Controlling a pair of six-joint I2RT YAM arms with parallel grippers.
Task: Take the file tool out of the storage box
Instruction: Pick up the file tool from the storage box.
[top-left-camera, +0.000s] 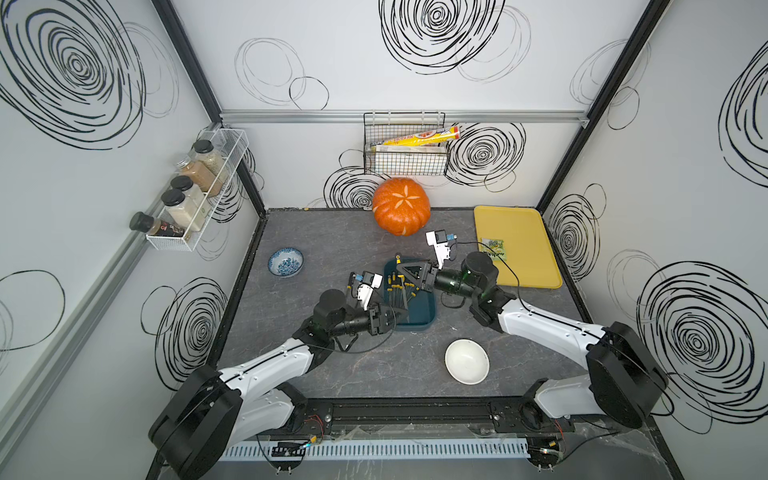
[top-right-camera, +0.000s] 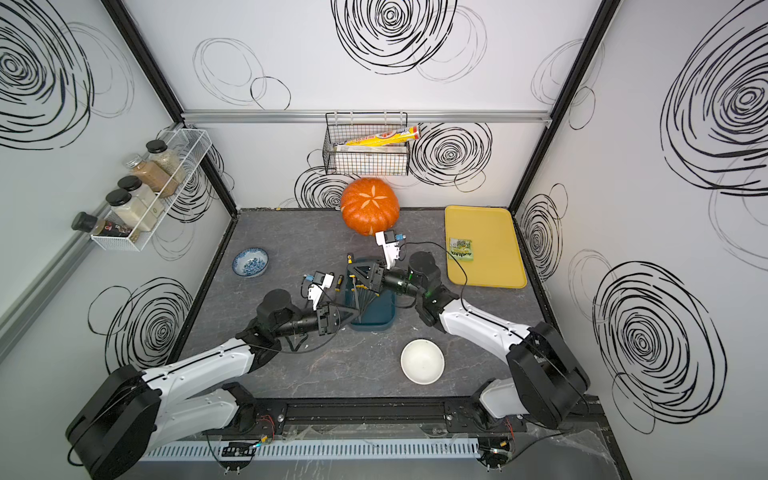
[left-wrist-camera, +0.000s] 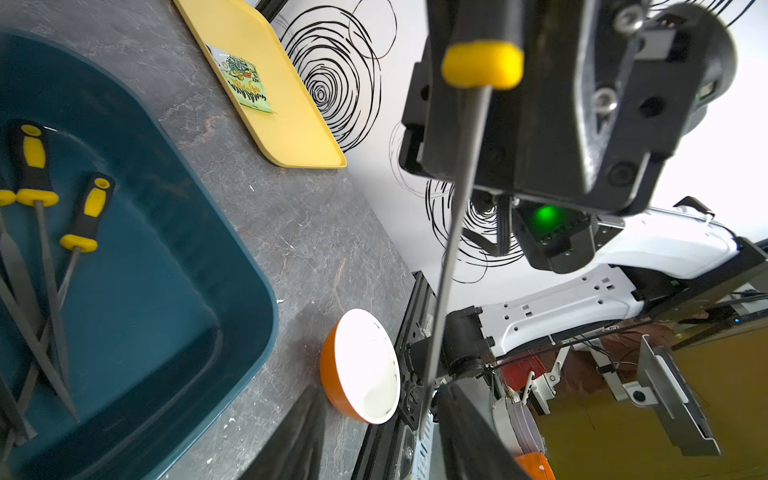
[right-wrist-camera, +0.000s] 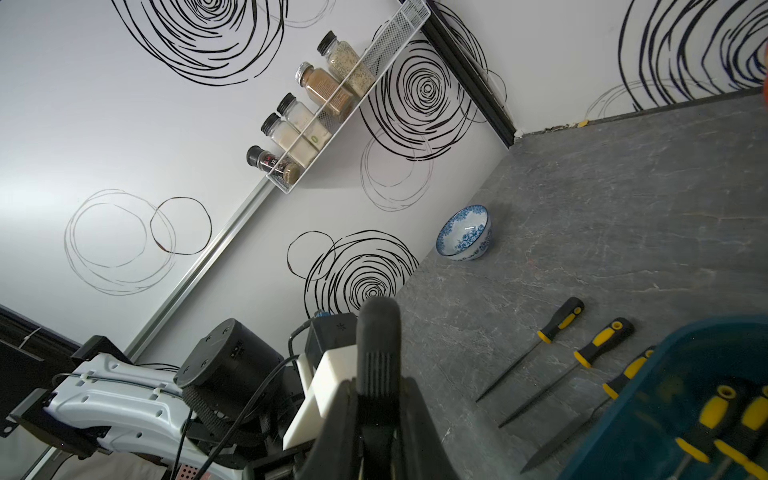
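The dark teal storage box (top-left-camera: 424, 311) (top-right-camera: 376, 318) lies mid-table, with several yellow-and-black file tools (left-wrist-camera: 37, 232) fanned inside it. My right gripper (top-left-camera: 402, 272) (right-wrist-camera: 376, 386) hangs over the box's far end, shut on the black handle (right-wrist-camera: 378, 332) of one file tool (left-wrist-camera: 457, 199). That file's thin shaft slants down toward my left gripper (top-left-camera: 400, 314) (left-wrist-camera: 378, 399) at the box's near-left edge. Its tip lies between the left jaws, which stand apart. Three more files (right-wrist-camera: 536, 345) lie on the table beside the box.
An orange pumpkin (top-left-camera: 401, 206) stands at the back. A yellow tray (top-left-camera: 519, 224) with a green packet (top-left-camera: 493, 249) lies back right. There is a blue patterned bowl (top-left-camera: 285, 262) to the left and a white bowl (top-left-camera: 466, 360) near the front. A spice rack and a wire basket hang on the walls.
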